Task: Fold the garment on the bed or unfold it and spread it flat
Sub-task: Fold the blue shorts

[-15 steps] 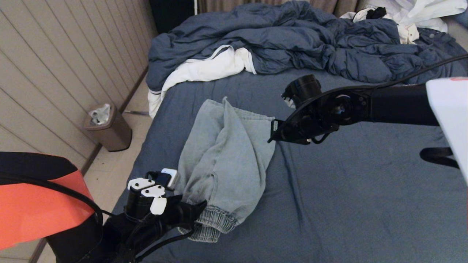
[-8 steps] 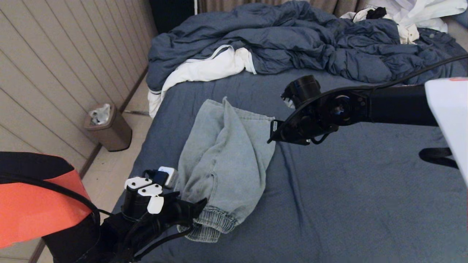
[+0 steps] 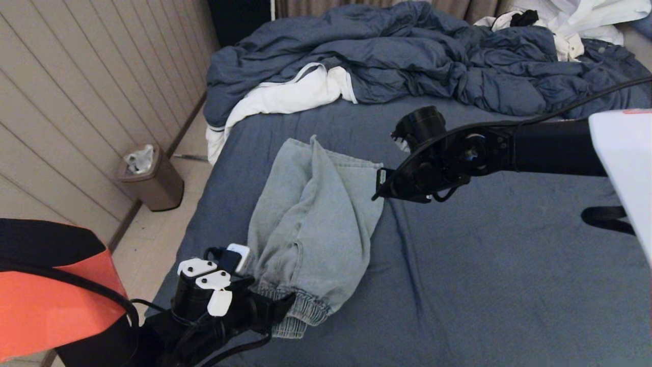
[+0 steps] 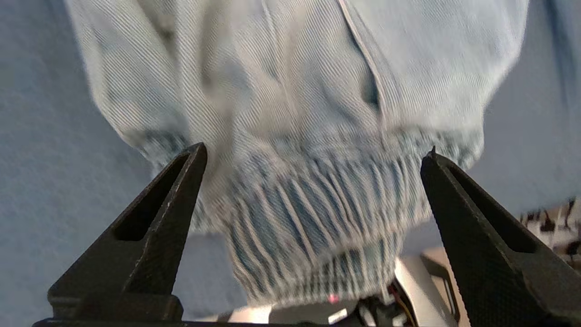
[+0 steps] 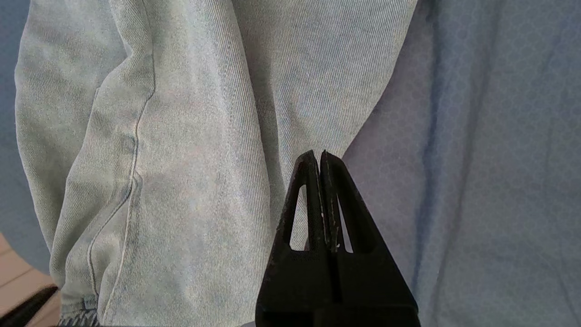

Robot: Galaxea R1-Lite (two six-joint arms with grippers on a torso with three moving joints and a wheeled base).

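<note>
The garment [image 3: 316, 219], pale blue denim shorts, lies crumpled lengthwise on the bed [image 3: 509, 265] near its left edge. Its gathered waistband [image 3: 300, 311] points toward me. My left gripper [image 3: 282, 312] sits at that waistband, open. In the left wrist view, the left gripper [image 4: 314, 152] has its fingers [image 4: 181, 190] spread wide on either side of the waistband [image 4: 313, 213] without pinching it. My right gripper [image 3: 379, 191] hovers above the shorts' right edge, shut and empty. The right wrist view shows that gripper [image 5: 317, 155] over the cloth [image 5: 172, 136].
A bulky dark blue duvet [image 3: 407, 56] is heaped across the far end of the bed. A white garment [image 3: 285, 97] hangs over the left edge. More white clothes [image 3: 586, 20] lie at the back right. A brown bin [image 3: 150, 178] stands on the floor by the panelled wall.
My left gripper has opened wider and sunk slightly toward me at the waistband. The waistband has stayed in place on the sheet. The right arm has barely moved.
</note>
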